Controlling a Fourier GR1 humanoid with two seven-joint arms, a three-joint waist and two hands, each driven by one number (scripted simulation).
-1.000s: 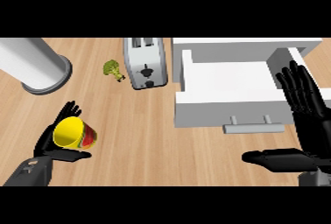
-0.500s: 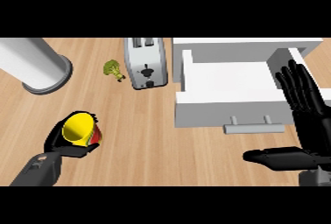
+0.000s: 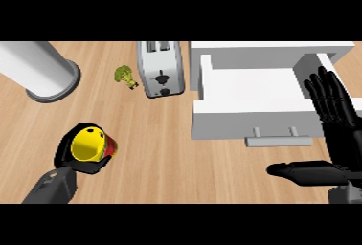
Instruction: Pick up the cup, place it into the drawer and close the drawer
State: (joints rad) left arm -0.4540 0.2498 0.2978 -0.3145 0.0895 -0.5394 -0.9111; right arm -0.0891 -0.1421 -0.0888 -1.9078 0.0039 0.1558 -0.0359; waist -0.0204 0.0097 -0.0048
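Note:
The cup (image 3: 90, 144), yellow inside with a red outer wall, lies tilted in my left hand (image 3: 79, 165) at the lower left, with black fingers curled round its rim. The white drawer (image 3: 247, 115) stands pulled open at the upper right, its handle (image 3: 277, 140) facing me and its inside bare. My right hand (image 3: 332, 119) is open at the right edge, fingers straight along the drawer's right side, thumb stretched left below the handle.
A silver toaster (image 3: 161, 68) stands left of the drawer. A small green broccoli piece (image 3: 125, 75) lies beside it. A large grey cylinder (image 3: 37, 72) occupies the upper left. Bare wooden counter (image 3: 176, 162) separates the cup from the drawer.
My left hand has closed round the cup and tipped it, shifting slightly up and right. The right hand has stayed in about the same place.

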